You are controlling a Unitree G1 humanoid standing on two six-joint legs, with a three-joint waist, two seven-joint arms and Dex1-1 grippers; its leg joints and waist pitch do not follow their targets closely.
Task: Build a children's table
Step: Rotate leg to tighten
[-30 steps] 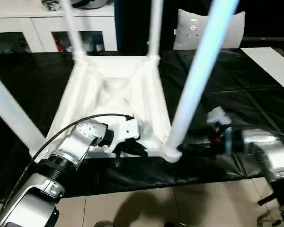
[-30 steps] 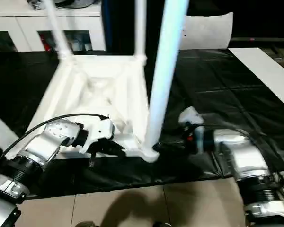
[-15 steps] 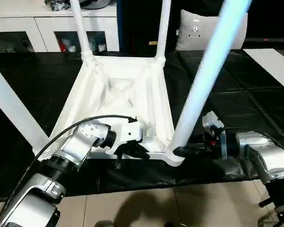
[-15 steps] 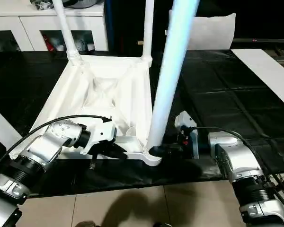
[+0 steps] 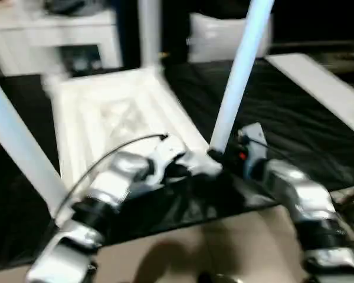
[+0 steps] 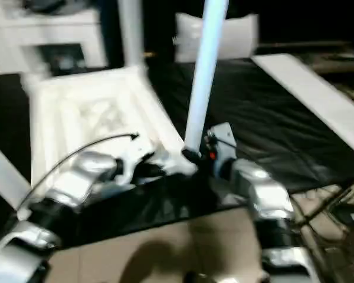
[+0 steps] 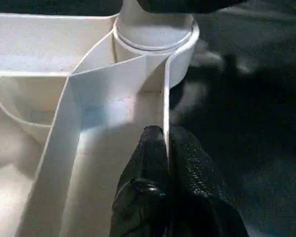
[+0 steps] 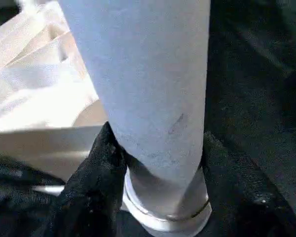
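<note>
While the left gripper [image 7: 165, 168] pinches the upturned tabletop's [image 5: 100, 112] thin ribbed side wall on the black-covered work table [image 5: 295, 112], the right gripper [image 8: 153, 163] clasps the smooth tapered leg [image 8: 143, 84] above its round corner socket [image 7: 155, 37].

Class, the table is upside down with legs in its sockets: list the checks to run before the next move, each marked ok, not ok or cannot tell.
1. Left hand shut on the table top's rim beside the corner socket: ok.
2. Right hand closed around the near leg just above that socket: ok.
3. Near leg standing in its socket: ok.
4. Leg pushed fully home: cannot tell.
5. Table top lying underside up on the black-covered work table: ok.
6. All four legs fitted: cannot tell.
</note>
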